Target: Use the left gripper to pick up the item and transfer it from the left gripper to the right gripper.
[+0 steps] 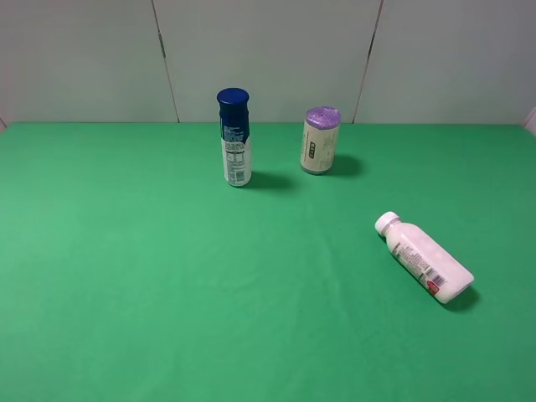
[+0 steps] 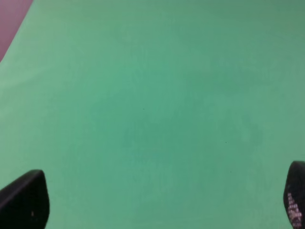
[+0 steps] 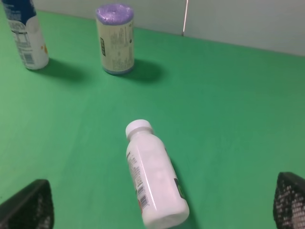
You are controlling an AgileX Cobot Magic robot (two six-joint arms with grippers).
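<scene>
White bottle (image 3: 153,178) toppled, below right hand (image 3: 164,210) fingers (ungripped)

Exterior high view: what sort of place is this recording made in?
Probably a lab or test bench, not a home: a table covered in plain green cloth, bare pale panel walls behind, and only three containers laid out, one white bottle on its side.

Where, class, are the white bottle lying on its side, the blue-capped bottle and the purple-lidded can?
white bottle (image 1: 425,257): high view, on the middle of its body.
blue-capped bottle (image 1: 235,142): high view, on its upper label.
purple-lidded can (image 1: 320,146): high view, on its beige side.
</scene>
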